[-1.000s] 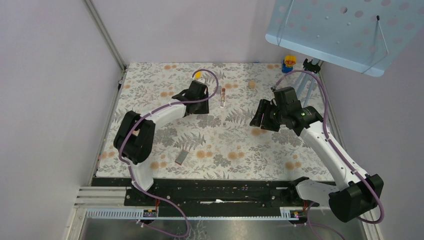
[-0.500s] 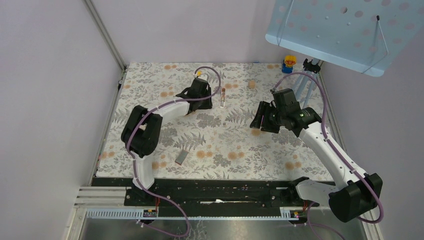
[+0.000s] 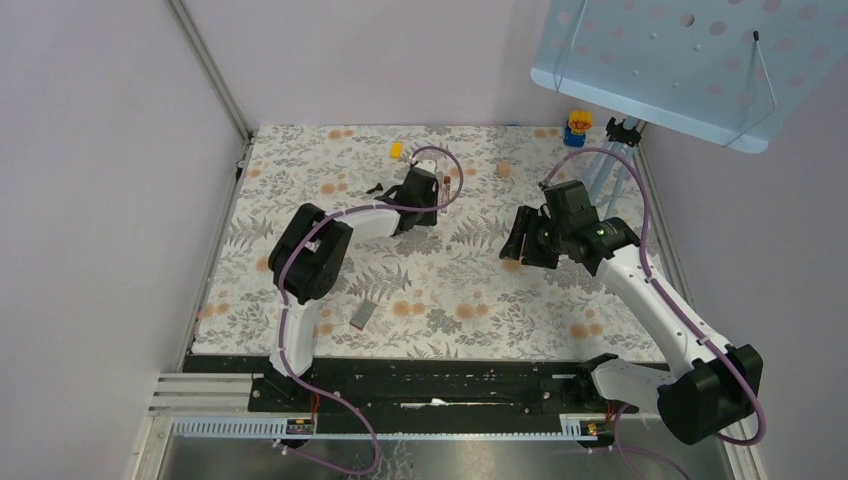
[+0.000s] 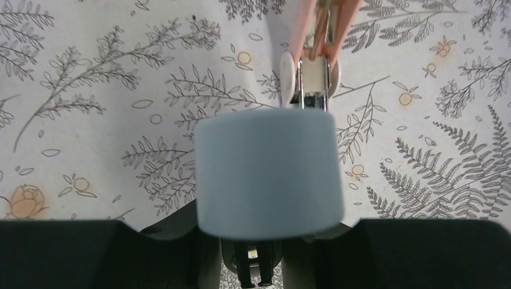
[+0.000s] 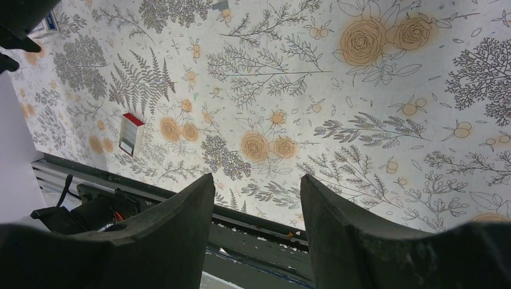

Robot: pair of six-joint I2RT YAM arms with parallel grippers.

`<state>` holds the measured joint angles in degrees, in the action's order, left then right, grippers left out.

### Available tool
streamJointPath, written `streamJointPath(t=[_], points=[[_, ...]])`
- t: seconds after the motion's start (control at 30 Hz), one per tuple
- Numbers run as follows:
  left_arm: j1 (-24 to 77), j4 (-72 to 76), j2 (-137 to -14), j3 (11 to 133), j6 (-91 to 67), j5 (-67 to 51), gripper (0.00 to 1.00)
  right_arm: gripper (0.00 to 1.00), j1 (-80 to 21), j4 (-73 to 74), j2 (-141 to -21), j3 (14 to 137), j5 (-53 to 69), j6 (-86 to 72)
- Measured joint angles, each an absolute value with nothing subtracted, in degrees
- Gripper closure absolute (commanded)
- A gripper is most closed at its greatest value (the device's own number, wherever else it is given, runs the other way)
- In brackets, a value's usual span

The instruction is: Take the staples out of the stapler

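Top external: left hand (image 3: 424, 192) upper centre of desk (image 3: 480, 290), right hand (image 3: 515, 242) right of centre.

Left wrist: pink stapler (image 4: 313, 42) at top centre, on desk, beyond blurred grey block (image 4: 268, 174). Left hand's grip: cannot tell. Risk: an off-line approach pushes stapler away.

Right wrist: right hand released, empty. No readable writing.

Stapler (image 4: 312, 36) cut by top edge; blurred grey block (image 4: 269, 171) masks left hand (image 3: 432, 190) grip.

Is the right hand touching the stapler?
Apart. In the right wrist view the right hand is open over bare tablecloth; the stapler shows in the left wrist view.
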<state>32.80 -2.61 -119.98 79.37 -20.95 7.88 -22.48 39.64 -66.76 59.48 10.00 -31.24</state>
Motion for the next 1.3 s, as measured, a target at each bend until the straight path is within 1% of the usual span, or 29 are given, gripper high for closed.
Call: streamJointPath(t=[0.2, 0.37, 0.43, 0.53, 0.67, 0.77, 0.93, 1.1, 1.17, 1.3], points=[[34.20, 5.48, -120.07, 75.02, -20.82, 11.92, 0.60, 0.38, -22.48, 39.27, -66.81, 58.94, 10.00, -30.74], [34.17, 13.17, -120.05, 71.55, -21.19, 13.50, 0.51, 0.38, -22.48, 39.18, -66.83, 58.61, 10.00, -30.39], [34.17, 14.68, -120.05, 71.00, -21.34, 13.61, 0.45, 0.38, -22.48, 39.11, -66.85, 58.61, 10.00, -30.26], [34.17, 15.84, -120.07, 70.61, -21.54, 13.89, 0.43, 0.38, -22.48, 39.11, -66.87, 58.61, 10.00, -30.20], [34.15, 15.90, -120.07, 70.61, -21.78, 14.00, 0.44, 0.38, -22.48, 39.11, -66.89, 58.61, 10.02, -30.20], [34.13, 15.92, -120.07, 70.59, -22.15, 14.13, 0.47, 0.38, -22.48, 39.11, -66.92, 58.59, 10.02, -30.20], [34.04, 15.62, -120.07, 70.59, -22.37, 14.70, 0.56, 0.38, -22.48, 39.11, -66.92, 58.61, 10.07, -30.17], [33.89, 15.25, -120.07, 70.59, -22.61, 15.05, 0.70, 0.38, -22.48, 39.11, -66.92, 58.59, 10.09, -30.20], [33.91, 14.96, -120.07, 70.74, -22.44, 15.27, 0.74, 0.38, -22.48, 39.11, -66.92, 58.59, 10.07, -30.17], [33.93, 13.10, -120.16, 71.90, -22.52, 15.49, 0.77, 0.38, -22.48, 39.11, -66.92, 58.46, 10.07, -30.17]])
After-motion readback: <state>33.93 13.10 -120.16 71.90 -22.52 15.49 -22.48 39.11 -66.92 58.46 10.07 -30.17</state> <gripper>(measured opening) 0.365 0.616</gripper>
